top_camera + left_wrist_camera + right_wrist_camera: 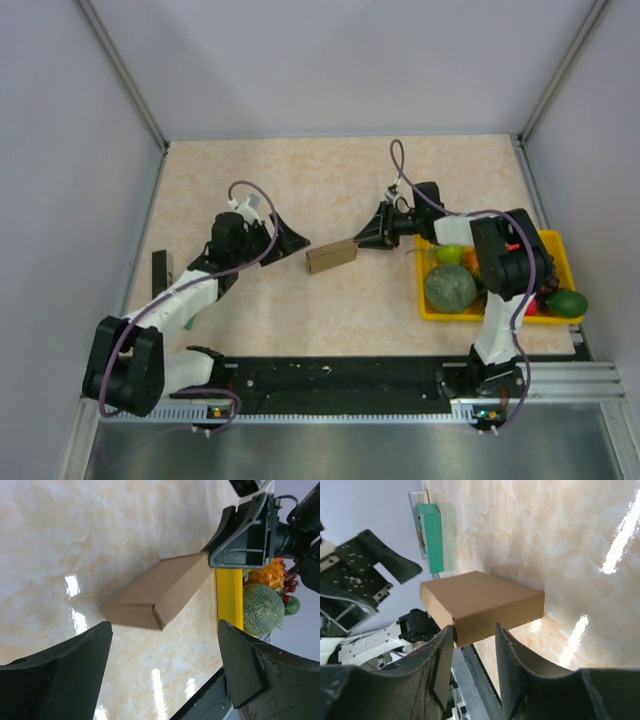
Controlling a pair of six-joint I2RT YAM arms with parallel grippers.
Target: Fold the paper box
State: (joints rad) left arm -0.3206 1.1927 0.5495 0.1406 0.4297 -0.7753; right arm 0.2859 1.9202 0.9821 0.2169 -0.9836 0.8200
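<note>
Flat rectangular brown cardboard box [331, 258]; glossy marbled table [300, 180].

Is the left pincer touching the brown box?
Apart. The top view shows bare table between the left pincer and the paper box; in the left wrist view its open fingers sit short of it.

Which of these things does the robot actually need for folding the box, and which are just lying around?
Needed: the paper box.
Just lying about: the yellow tray, the fruit in it, the teal-and-white packet.
</note>
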